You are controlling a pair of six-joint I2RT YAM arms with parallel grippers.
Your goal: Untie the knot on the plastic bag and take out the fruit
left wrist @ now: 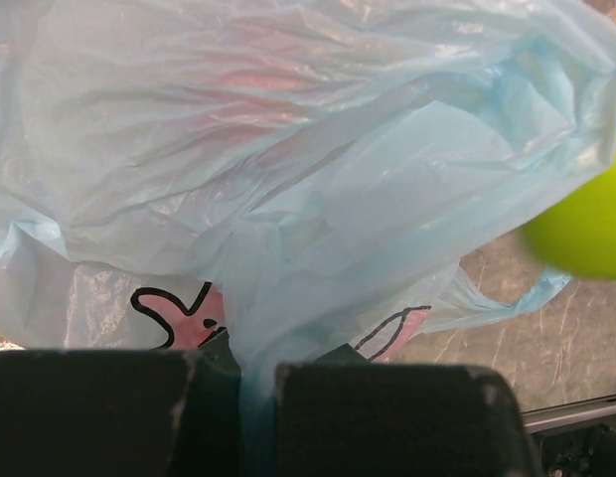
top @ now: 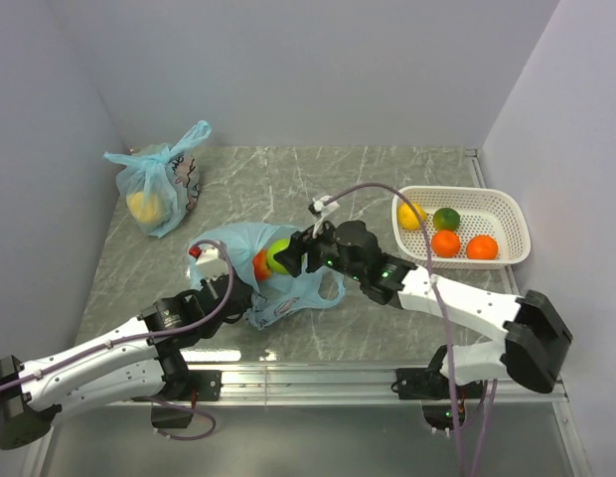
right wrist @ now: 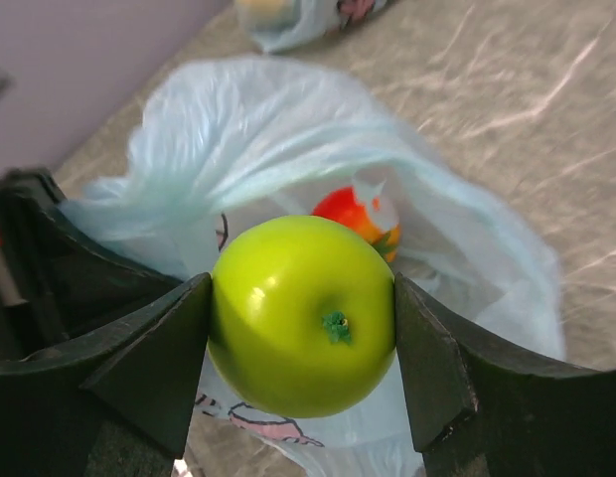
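The light-blue plastic bag lies open on the table in the middle; no knot shows on it. My left gripper is shut on a fold of the bag's film at its near edge, with the film pinched between the fingers. My right gripper is shut on a green fruit, held just above the bag's mouth. A red fruit with a green calyx lies inside the bag beneath it. The green fruit also shows at the right edge of the left wrist view.
A white basket at the right back holds a yellow fruit, a green-orange one and two orange ones. A second knotted blue bag with a yellow lump stands at the back left. Walls close the table on three sides.
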